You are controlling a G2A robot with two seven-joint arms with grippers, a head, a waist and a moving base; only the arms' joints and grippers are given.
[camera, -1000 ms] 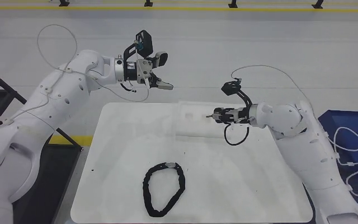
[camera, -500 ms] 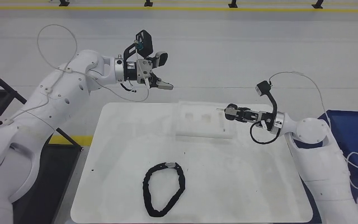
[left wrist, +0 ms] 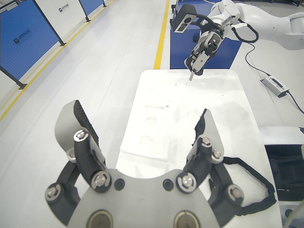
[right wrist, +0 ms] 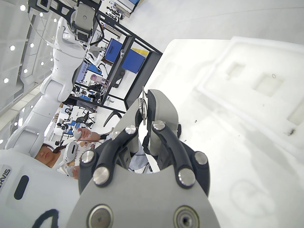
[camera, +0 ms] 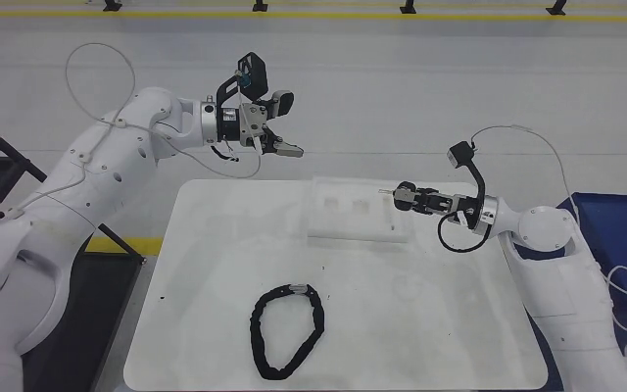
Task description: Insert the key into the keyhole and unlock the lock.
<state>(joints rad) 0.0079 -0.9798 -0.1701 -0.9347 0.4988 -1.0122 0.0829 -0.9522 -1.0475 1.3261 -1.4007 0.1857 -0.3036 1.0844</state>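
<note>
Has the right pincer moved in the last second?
Yes. The right pincer, shut on the key, pulled back rightward from over the foam tray to its right edge.

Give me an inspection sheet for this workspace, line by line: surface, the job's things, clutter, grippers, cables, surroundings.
Surface: white table, bearing a white foam tray with square recesses.
Job's things: black chain lock lies looped on the table's near part, untouched; key is in the right gripper.
Clutter: a few tiny dark specks on the table.
Grippers: right gripper, jaws shut on the key, raised by the tray's end; left gripper, jaws wide open, holding nothing.
Cables: black cable loops at the right wrist; white cable arcs over the left arm.
Surroundings: yellow floor line, blue panels, power adapter on the floor.
</note>
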